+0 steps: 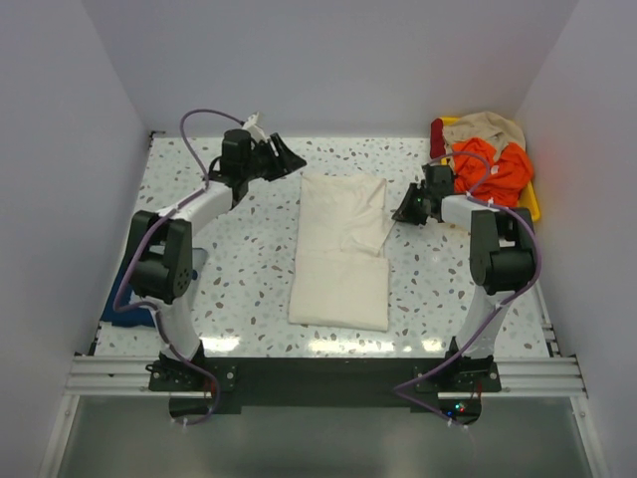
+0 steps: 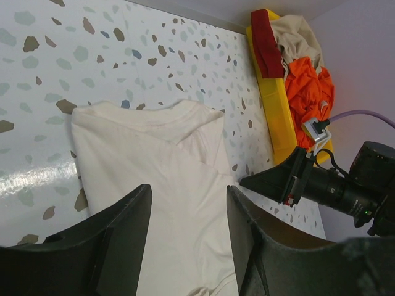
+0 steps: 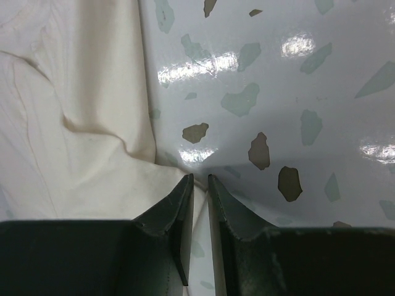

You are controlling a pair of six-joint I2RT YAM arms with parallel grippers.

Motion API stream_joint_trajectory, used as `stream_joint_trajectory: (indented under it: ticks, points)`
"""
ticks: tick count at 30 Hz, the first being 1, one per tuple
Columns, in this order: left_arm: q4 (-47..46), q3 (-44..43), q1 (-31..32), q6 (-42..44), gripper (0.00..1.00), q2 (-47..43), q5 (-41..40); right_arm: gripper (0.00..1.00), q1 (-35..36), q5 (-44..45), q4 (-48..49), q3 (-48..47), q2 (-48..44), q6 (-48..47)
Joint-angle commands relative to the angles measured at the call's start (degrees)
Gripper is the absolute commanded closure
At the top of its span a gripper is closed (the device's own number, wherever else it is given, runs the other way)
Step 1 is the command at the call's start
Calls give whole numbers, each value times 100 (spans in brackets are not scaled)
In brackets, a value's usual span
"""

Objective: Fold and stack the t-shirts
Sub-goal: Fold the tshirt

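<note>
The cream t-shirt (image 1: 341, 244) lies folded into a long strip in the middle of the table, collar end at the back. My left gripper (image 1: 286, 156) is open and empty, hovering by the shirt's back left corner; its wrist view looks down on the cream shirt (image 2: 154, 154) between the spread fingers of the left gripper (image 2: 188, 203). My right gripper (image 1: 403, 211) is at the shirt's right edge, low on the table. In its wrist view the right gripper (image 3: 199, 179) is nearly closed on the edge of the cream cloth (image 3: 80, 92). A blue tray lies at the table's left edge, mostly hidden by the left arm.
A yellow tray (image 1: 534, 202) at the back right holds orange (image 1: 493, 169), beige and dark red clothes; it also shows in the left wrist view (image 2: 278, 111). White walls close the table on three sides. Speckled tabletop (image 1: 249, 259) shows on both sides of the shirt.
</note>
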State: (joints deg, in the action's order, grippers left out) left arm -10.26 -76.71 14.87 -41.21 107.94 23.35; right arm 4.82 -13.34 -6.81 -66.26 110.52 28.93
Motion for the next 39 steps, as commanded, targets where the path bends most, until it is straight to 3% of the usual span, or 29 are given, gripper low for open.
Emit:
stream_joint_trajectory:
  ticks: [1, 13, 25, 39]
  points:
    - [-354, 147, 33, -62, 44, -370, 2, 80, 19, -46, -93, 140, -109, -80]
    - [-283, 349, 147, -45, 44, -581, -33, 100, 28, -151, -110, 122, -232, -116]
    - [-143, 753, 165, -27, 46, -897, -85, 100, 396, -265, -198, 237, -1348, 60]
    - [129, 1456, 182, -54, 48, -1609, -164, 100, 1706, 139, -348, -879, -516, 324]
